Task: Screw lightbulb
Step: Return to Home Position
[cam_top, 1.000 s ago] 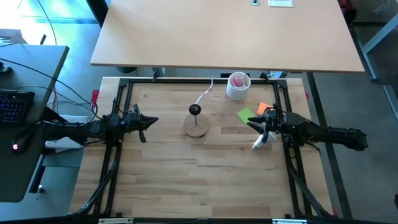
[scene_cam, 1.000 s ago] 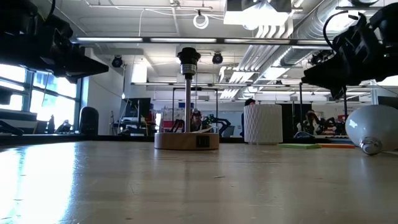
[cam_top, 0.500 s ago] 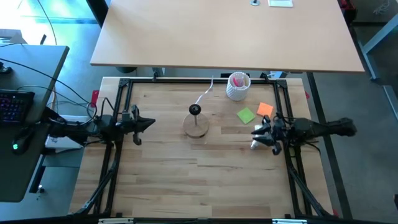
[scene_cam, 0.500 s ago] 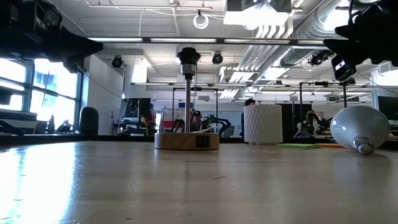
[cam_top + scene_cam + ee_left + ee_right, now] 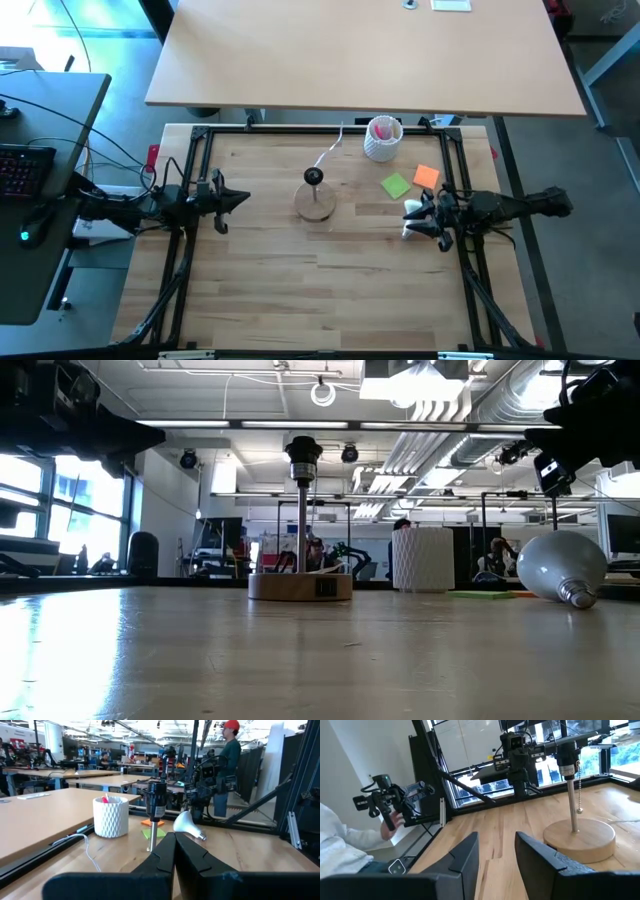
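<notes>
**A:** Where is the lightbulb (image 5: 565,565)?

**B:** It lies on its side at the right of the wooden table (image 5: 330,270). Its screw base dips toward the wood, well below the tips of the right gripper (image 5: 424,218). It is not in the lamp socket (image 5: 314,177), which stands bare on its pole above the round wooden base (image 5: 315,203), mid-table.

**A:** Does the right gripper hold it?

**B:** No. Its fingers stand apart with nothing between them.

**A:** And the left gripper (image 5: 240,198)?

**B:** It hovers at the table's left side, well apart from the lamp, with its fingers pressed together and empty.

**A:** What else is near the bulb?

**B:** A green sticky note (image 5: 396,185) and an orange sticky note (image 5: 427,175) lie near it. A white ribbed cup (image 5: 381,140) stands farther back.
</notes>
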Robot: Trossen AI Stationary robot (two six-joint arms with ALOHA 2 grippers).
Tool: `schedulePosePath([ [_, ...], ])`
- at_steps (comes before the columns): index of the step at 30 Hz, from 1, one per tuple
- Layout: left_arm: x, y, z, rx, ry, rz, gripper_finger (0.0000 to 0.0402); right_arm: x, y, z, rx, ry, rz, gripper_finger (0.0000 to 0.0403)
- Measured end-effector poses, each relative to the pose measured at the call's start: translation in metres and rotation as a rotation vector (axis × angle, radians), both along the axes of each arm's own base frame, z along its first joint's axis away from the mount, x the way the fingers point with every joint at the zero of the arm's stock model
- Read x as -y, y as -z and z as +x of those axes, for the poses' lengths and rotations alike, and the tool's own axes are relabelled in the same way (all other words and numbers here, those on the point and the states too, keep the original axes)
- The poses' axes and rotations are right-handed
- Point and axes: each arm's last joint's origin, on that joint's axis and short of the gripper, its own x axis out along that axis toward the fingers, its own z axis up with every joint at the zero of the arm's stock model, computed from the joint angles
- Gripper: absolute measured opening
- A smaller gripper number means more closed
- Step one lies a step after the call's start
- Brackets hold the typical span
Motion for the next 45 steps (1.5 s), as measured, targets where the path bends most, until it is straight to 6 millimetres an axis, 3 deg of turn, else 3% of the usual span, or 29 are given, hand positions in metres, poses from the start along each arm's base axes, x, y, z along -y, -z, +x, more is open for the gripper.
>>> schedulePosePath([
  [2,0.0000,0.0000,0.0000,0.000,0.000,0.000,0.0001,0.0001,0.0000,0.0000,0.004,0.004,-0.027,0.0123],
  [7,0.0000,0.0000,0.0000,0.000,0.000,0.000,0.0001,0.0008,0.0002,0.0003,0.062,0.038,-0.457,0.0123],
  [11,0.0000,0.0000,0.0000,0.000,0.000,0.000,0.0001,0.0008,0.0002,0.0003,0.084,0.040,-0.613,0.0123],
  [33,0.0000,0.0000,0.0000,0.000,0.000,0.000,0.0001,0.0008,0.0003,0.0003,0.086,0.039,-0.630,0.0123],
  [39,0.0001,0.0042,0.0006,-0.023,0.038,-0.102,0.0001,0.0007,0.0002,0.0003,0.085,0.038,-0.631,0.0123],
  [45,0.0039,0.0085,0.0015,-0.097,0.263,0.117,0.0001,0.0008,0.0003,0.0003,0.085,0.038,-0.631,0.0123],
])
